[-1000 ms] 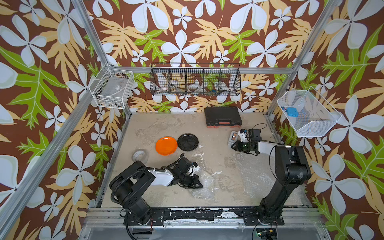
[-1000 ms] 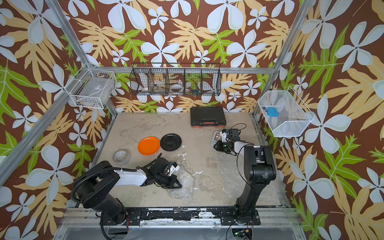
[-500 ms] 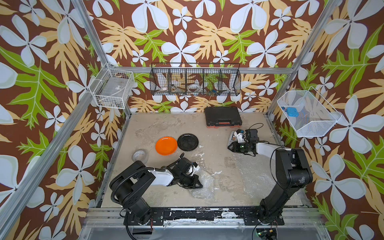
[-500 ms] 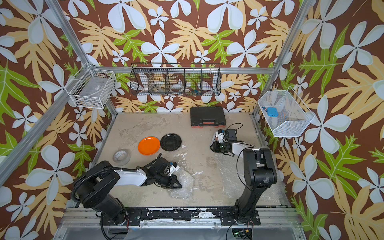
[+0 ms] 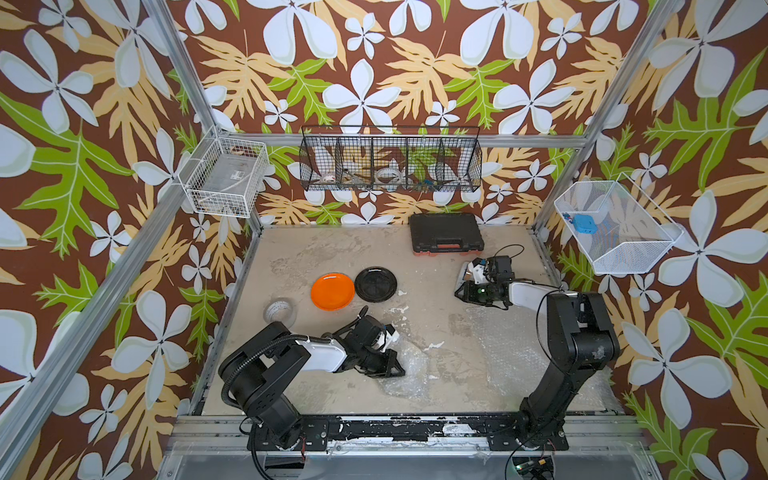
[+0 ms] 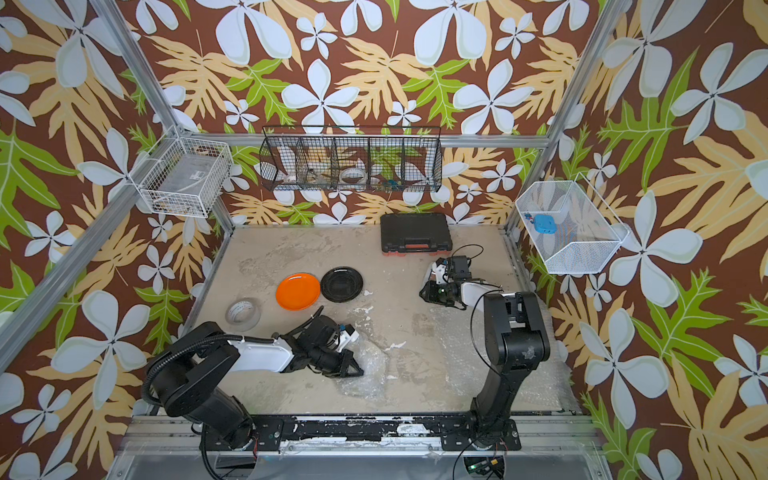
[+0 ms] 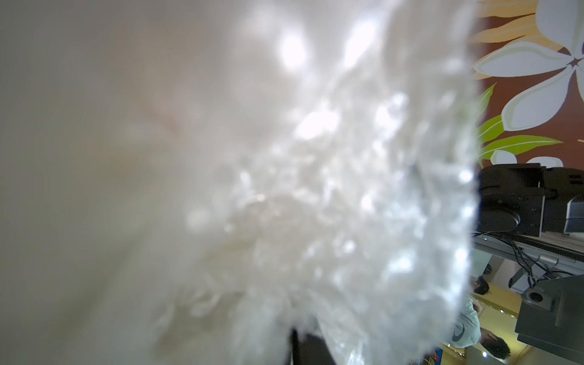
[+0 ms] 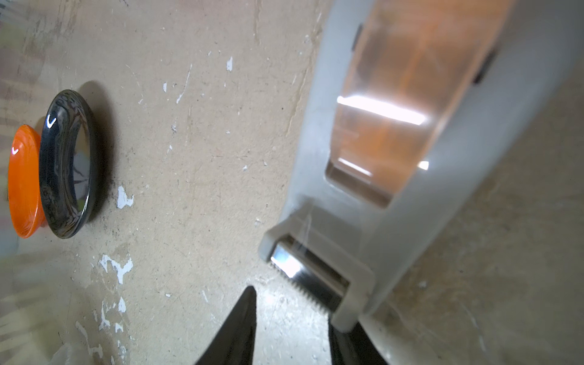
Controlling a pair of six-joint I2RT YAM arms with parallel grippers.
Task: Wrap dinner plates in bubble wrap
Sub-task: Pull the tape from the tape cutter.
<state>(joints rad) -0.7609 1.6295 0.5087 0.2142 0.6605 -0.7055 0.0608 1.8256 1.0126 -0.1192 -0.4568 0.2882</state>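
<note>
Scuffed beige tabletop, with a black hard case with red latches at the back wall. A clear tape roll lies flat near the left edge, and a white tape dispenser is over on the right. On the walls: a black wire rack, a white wire basket, and a white mesh basket with something blue inside.

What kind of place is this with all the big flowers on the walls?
Most likely a robot test booth, not a home. The left arm and right arm are mounted on a metal rail, the flowered walls sit in a metal frame, and a wire basket hangs at the back.
</note>
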